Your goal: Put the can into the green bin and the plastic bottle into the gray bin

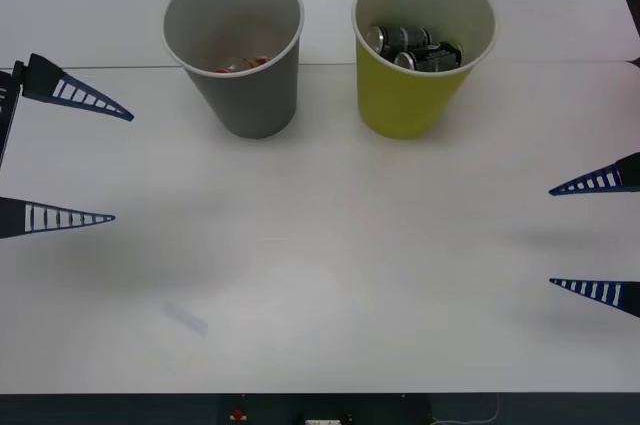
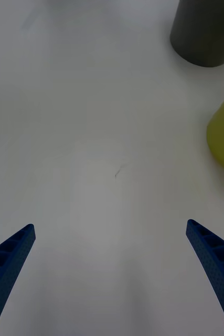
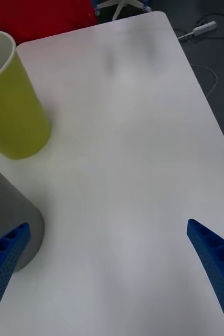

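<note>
Already I judge both drops done: the can (image 1: 412,48) lies inside the green bin (image 1: 404,110), the bottle (image 1: 240,65) inside the gray bin (image 1: 250,95) beside it. Left gripper (image 1: 112,165) and right gripper (image 1: 552,236) hang open, empty; I need only park them

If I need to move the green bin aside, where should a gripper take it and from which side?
Probably the right gripper, open at the table's right edge, coming in from the bin's right. The green bin stands upright and tapers toward its base, but even that is too wide, so grip the rim at the top, one finger inside. The gray bin stands on its left, apart; the cans inside the green bin add weight.
</note>
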Available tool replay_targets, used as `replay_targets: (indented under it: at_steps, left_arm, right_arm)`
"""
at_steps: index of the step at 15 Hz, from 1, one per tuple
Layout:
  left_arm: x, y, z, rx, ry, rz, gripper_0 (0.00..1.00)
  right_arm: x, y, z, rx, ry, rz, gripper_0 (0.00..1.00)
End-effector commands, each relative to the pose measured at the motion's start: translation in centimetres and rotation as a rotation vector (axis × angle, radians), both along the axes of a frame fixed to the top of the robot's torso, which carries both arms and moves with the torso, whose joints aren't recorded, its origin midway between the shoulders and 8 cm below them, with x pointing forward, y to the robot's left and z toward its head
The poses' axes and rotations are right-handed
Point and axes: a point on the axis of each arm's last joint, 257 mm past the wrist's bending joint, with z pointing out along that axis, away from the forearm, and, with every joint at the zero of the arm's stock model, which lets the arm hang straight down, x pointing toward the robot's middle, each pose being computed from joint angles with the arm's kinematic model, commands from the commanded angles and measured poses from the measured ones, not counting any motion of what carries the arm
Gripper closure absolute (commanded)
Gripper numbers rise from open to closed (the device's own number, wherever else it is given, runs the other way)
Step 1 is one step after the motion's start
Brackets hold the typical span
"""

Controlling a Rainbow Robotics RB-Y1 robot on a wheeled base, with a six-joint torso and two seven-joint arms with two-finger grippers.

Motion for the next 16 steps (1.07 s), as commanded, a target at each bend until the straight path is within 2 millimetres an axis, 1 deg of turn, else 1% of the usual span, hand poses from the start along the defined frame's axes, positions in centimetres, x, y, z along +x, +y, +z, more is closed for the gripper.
replay_targets:
  at_steps: [1,3,7,8,11,12,13,16]
  left_arm:
    - [-0.9,1.4,-1.2,0.047,-0.061,-0.033,0.00]
    - [-1.6,1.7,-2.3,0.070,-0.114,-0.059,0.00]
    - [-3.2,2.0,-4.3,0.067,-0.074,-0.004,0.00]
    - [-3.6,2.3,-4.8,0.058,-0.024,0.041,0.00]
    - [-4.6,2.7,-4.9,0.040,0.069,0.135,0.00]
    - [-5.3,2.5,-5.1,0.029,0.117,0.165,0.00]
    - [-5.6,2.4,-5.1,0.023,0.130,0.177,0.00]
    - [-5.7,1.9,-5.2,0.006,0.113,0.207,0.00]
  right_arm:
    - [0.0,0.0,0.0,0.000,0.000,0.000,0.00]
    - [0.0,0.0,0.0,0.000,0.000,0.000,0.00]
    - [0.0,0.0,0.0,0.000,0.000,0.000,0.00]
    - [0.0,0.0,0.0,0.000,0.000,0.000,0.00]
    - [0.0,0.0,0.0,0.000,0.000,0.000,0.00]
    - [0.0,0.0,0.0,0.000,0.000,0.000,0.00]
    - [0.0,0.0,0.0,0.000,0.000,0.000,0.00]
    - [0.0,0.0,0.0,0.000,0.000,0.000,0.00]
